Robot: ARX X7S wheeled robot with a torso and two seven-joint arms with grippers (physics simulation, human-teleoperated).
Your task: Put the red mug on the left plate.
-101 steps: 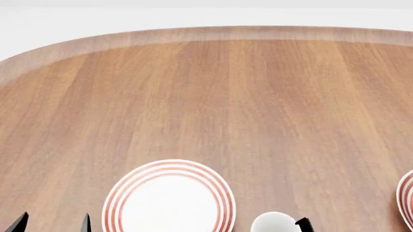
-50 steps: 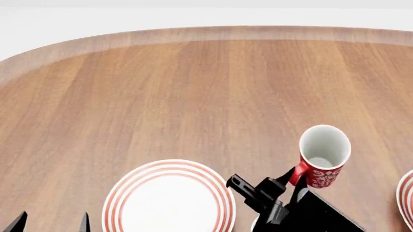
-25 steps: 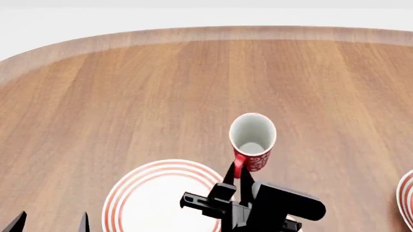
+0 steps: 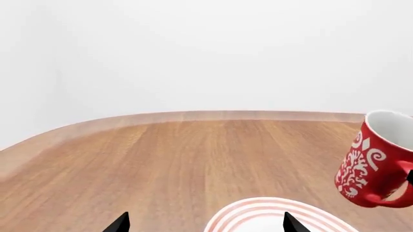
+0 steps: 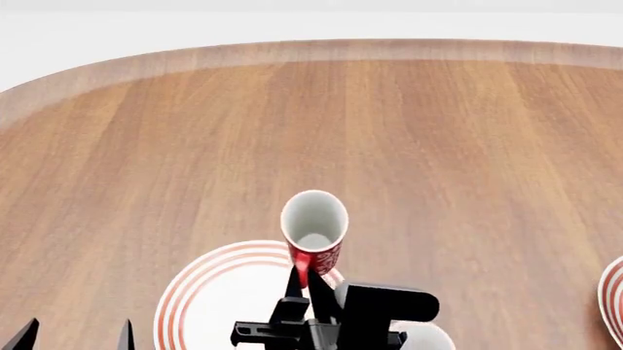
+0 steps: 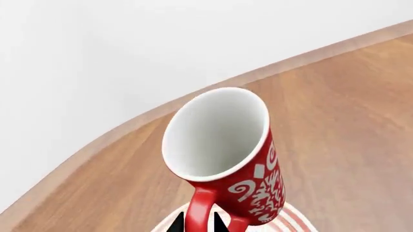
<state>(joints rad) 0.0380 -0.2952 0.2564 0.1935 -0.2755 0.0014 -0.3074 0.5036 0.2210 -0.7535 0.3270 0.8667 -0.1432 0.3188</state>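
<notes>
The red mug (image 5: 316, 240) with white scroll pattern hangs in the air above the far rim of the left plate (image 5: 200, 292). My right gripper (image 5: 305, 281) is shut on the mug's red handle. In the right wrist view the mug (image 6: 248, 179) is tilted, its white inside showing, with the gripper's (image 6: 200, 223) black tips pinching the handle and the plate's rim (image 6: 293, 220) below. In the left wrist view the mug (image 4: 371, 164) hangs at the side above the plate (image 4: 258, 212). My left gripper (image 5: 76, 337) is open and empty, near the plate's left side; it also shows in the left wrist view (image 4: 203, 223).
A white mug (image 5: 424, 337) peeks out under my right arm at the table's near edge. A second red-ringed plate (image 5: 613, 299) shows at the far right edge. The brown wooden table (image 5: 341, 131) stretches away behind.
My right gripper has carried the red mug leftward and nearer, from beside the plate's right to over its far rim. The left gripper has not moved.
</notes>
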